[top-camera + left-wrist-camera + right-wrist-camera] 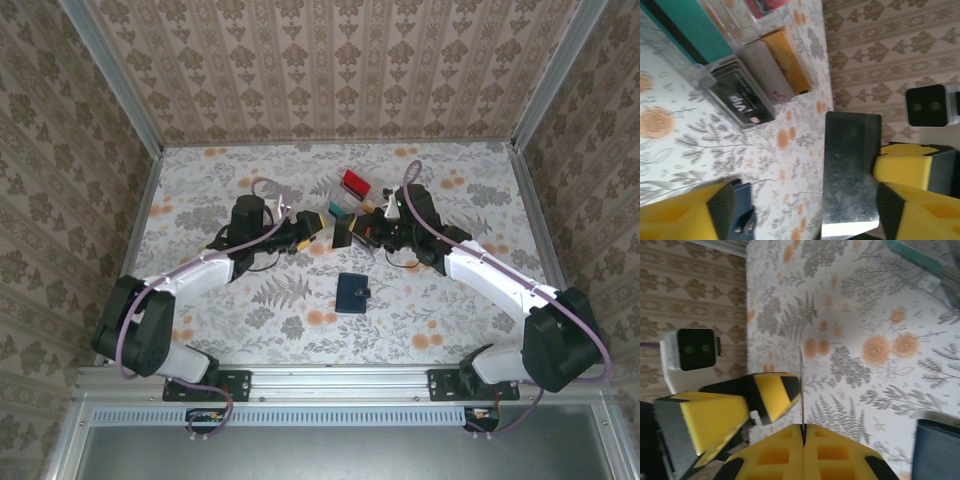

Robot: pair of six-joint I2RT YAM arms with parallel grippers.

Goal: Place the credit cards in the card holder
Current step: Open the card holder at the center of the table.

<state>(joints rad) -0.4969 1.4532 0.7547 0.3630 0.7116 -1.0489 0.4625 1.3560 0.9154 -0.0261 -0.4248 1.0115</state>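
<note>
Your right fingers are pressed together on a dark card, held nearly flat above the bench. It's thin, stiff and likely slick, so take it by the flat faces, well in from the edge. Your left fingers are spread either side of it, not clamping. The holder lies on the bench toward the bases and looks shut. Other cards sit in the rack. Seen edge-on, the card is a bare line, and whether a left pad touches it I can't tell.

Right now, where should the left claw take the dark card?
Take the dark card by its free half, beyond the shut right claw. Bring the left claw in from the opposite side, pads on the two flat faces; it looks too thin to hold edgewise.
</note>
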